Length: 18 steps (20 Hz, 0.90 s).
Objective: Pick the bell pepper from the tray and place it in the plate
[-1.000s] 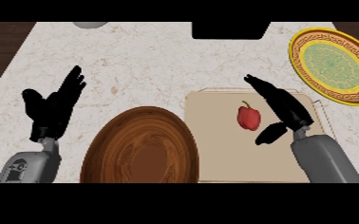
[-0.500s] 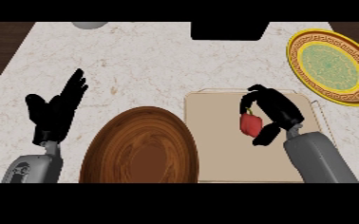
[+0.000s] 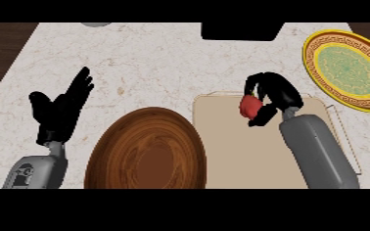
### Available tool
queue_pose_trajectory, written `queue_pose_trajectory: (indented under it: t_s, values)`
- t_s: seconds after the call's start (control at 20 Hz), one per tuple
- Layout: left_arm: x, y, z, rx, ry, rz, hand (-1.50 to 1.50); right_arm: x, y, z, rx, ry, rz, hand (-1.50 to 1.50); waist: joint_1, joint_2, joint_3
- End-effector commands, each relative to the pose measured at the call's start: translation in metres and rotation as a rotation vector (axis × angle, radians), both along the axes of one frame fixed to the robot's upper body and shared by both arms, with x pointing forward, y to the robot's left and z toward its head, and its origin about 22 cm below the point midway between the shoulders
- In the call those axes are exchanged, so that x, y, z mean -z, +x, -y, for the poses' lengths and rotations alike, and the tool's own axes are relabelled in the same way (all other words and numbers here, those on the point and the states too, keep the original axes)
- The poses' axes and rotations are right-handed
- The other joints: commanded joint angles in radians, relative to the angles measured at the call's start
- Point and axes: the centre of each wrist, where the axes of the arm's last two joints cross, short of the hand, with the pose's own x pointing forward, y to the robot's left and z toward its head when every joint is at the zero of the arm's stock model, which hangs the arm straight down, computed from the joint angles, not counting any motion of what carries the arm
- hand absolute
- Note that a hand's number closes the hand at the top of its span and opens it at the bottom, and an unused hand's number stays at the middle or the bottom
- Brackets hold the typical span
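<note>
The right hand (image 3: 276,94) has its fingers (image 3: 254,82) and thumb curled round the red pepper (image 3: 249,106), which sits over the far end of the beige tray (image 3: 245,151), near its top edge; whether the pepper touches the tray cannot be told. The left hand (image 3: 59,111) rests at the view's left, fingers (image 3: 78,85) straight and spread, holding nothing. A brown wooden plate (image 3: 148,151) lies on the counter (image 3: 145,63) just left of the tray. A yellow plate (image 3: 339,67) with a green centre lies at the far right.
</note>
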Motion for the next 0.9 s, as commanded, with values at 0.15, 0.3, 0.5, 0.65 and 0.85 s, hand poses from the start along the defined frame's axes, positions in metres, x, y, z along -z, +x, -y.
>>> queue_pose_trajectory:
  t_s: [0.15, 0.3, 0.5, 0.65, 0.85]
  values:
    - [0.014, -0.002, 0.006, 0.016, 0.005, -0.011, 0.00, -0.054, 0.057, -0.029, 0.348, -0.099, 0.133, 1.50, 0.018, 0.009, 0.007]
    - [0.003, 0.002, 0.013, 0.018, -0.009, -0.015, 0.00, -0.084, 0.065, -0.046, 0.446, -0.080, 0.343, 1.50, 0.016, 0.004, 0.008]
    - [0.000, 0.007, 0.003, -0.002, 0.006, 0.007, 0.00, -0.106, 0.068, -0.021, 0.603, -0.159, 0.608, 1.50, -0.006, 0.003, 0.007]
    - [0.009, 0.001, -0.003, -0.005, 0.011, 0.003, 0.00, -0.105, 0.074, -0.011, 0.726, -0.190, 0.630, 1.50, -0.008, 0.002, 0.007]
    - [-0.009, 0.007, -0.021, -0.013, 0.000, -0.008, 0.00, -0.117, 0.080, 0.011, 0.848, -0.086, 0.640, 1.50, -0.008, 0.001, 0.008]
